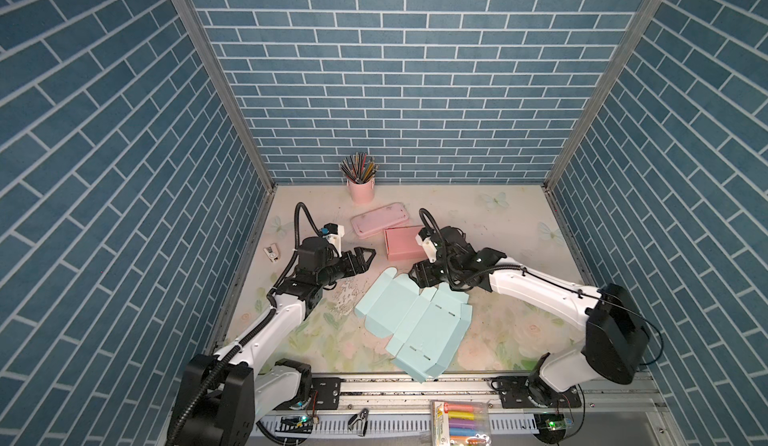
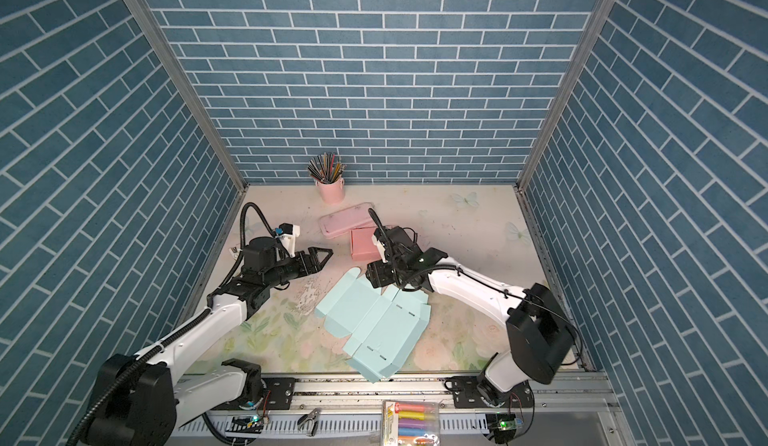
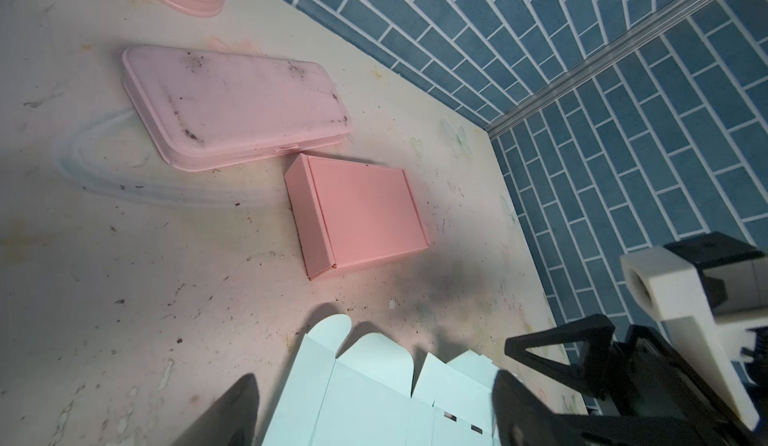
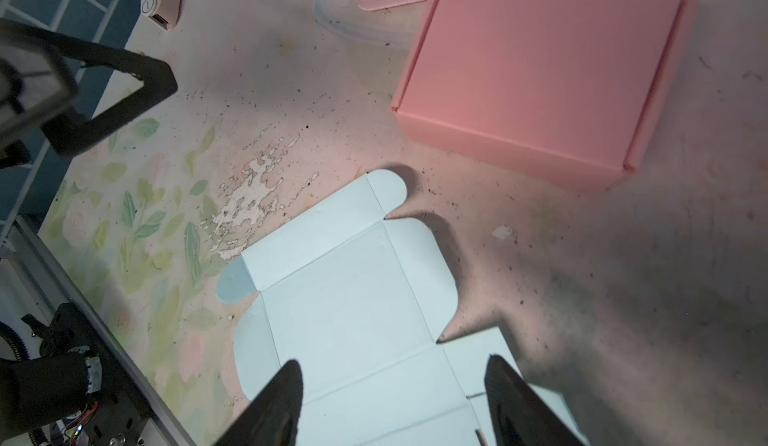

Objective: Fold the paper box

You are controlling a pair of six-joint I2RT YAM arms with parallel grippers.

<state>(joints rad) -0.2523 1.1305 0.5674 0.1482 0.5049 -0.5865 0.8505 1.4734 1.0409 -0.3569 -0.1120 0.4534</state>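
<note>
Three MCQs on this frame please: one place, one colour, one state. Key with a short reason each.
1. The pink pen cup stands:
A) by the back wall
B) at the front edge
C) against the right wall

2. The unfolded paper box is:
A) pink
B) light blue
C) yellow

3. The left gripper is:
A) shut on the box
B) shut on a pen
C) open, empty

Key:
1 A: both top views show it right at the foot of the bricks.
2 B: it is pale blue, unlike the pink folded box nearby.
3 C: its jaws stand apart with nothing between them.
</note>
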